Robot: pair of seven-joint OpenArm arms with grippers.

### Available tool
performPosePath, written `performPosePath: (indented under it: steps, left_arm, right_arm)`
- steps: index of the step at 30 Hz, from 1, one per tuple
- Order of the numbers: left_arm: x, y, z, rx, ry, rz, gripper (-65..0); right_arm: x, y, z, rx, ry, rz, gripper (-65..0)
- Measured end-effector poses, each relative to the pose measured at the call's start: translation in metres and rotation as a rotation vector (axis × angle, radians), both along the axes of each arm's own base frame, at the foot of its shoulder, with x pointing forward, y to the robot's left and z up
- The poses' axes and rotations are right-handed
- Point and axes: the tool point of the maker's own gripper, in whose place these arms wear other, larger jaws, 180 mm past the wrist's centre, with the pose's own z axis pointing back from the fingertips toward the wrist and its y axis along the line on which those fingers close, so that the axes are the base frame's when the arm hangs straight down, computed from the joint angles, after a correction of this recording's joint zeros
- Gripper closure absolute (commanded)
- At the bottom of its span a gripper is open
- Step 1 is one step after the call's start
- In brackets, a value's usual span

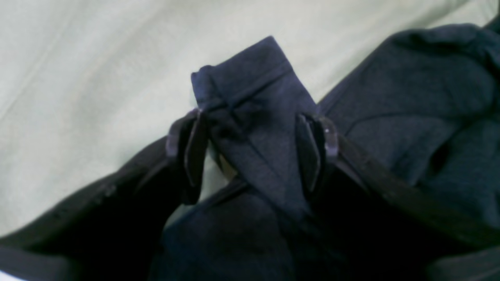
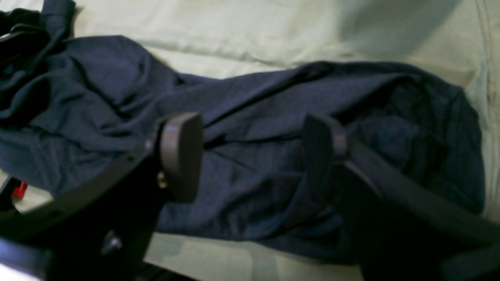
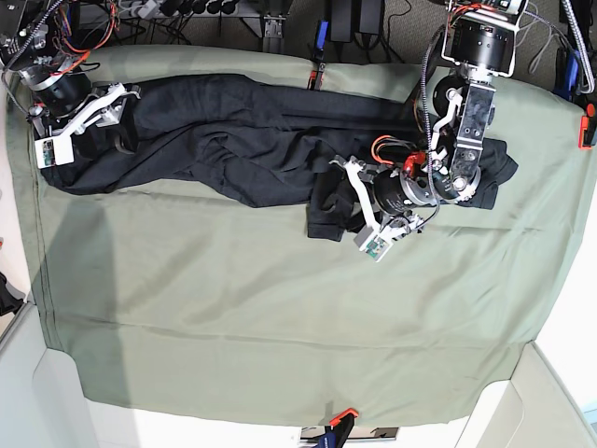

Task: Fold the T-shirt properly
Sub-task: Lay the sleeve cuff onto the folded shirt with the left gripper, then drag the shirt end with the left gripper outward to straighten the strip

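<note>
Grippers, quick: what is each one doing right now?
Left gripper: open around the T-shirt cuff.
Right gripper: open, holding nothing, above the shirt.

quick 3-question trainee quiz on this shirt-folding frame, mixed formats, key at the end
1. True or false: the left gripper is clamped on a hemmed cuff of the T-shirt.
2. The right gripper is: A) open above the shirt, B) shut on the shirt, C) out of view.
3. Fill in: the shirt lies on a ____ sheet.

Key: 1 false; 2 A; 3 green.
</note>
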Motion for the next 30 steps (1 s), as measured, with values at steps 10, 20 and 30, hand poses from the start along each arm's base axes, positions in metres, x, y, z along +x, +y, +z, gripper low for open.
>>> performPosePath:
  steps: [10, 20, 30]
  left_arm:
    - [0.006, -0.01, 0.0, -0.008, -0.03, 0.021, -23.5]
    - [0.02, 0.018, 0.03, 0.013, -0.092, 0.082, 0.0]
    - [-0.013, 0.095, 0.083, 0.005, -0.096, 0.078, 0.0]
  right_arm:
    - [0.0, 0.0, 0.0, 0.004, -0.001, 0.0, -39.9]
    - [0.0, 0.001, 0.0, 0.004, -0.001, 0.0, -39.9]
    - [0.0, 0.0, 0.0, 0.0, -0.001, 0.0, -39.9]
